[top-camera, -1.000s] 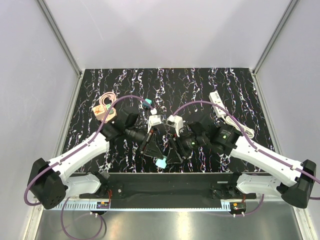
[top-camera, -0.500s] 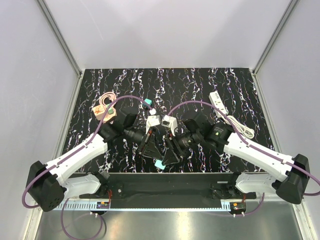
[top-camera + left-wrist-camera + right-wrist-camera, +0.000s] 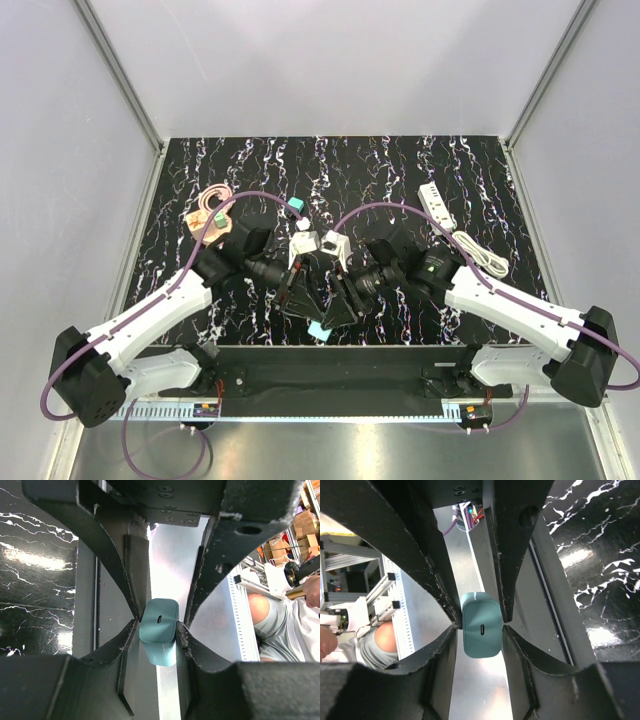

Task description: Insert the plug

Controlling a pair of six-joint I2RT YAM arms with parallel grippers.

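Plug [image 3: 318,329], small and teal, is held above the middle of the near edge of the desk [image 3: 400,170], where the two arms converge. From above, the left fingers [image 3: 300,298] reach it from the left and the right fingers [image 3: 340,300] from the right, both angled toward that near edge, so their tips meet at the block.

In the left wrist view the left fingers are closed on the plug. Each inner face presses one of its side walls, and the face with a small dark slot is turned toward the camera. In the right wrist view the right fingers are around it too, still closing and not yet clamped on its two sides. The block is held well clear of the surface.

A white power strip [image 3: 437,203] lies toward the far right corner, well apart from the plug, and its white cord [image 3: 482,258] runs along the right edge. A second teal block [image 3: 294,208] lies beyond the arms, left of centre. Toward the left edge are a tan-brown cube [image 3: 213,226] and, just behind it, a pink coil of cable [image 3: 211,203].
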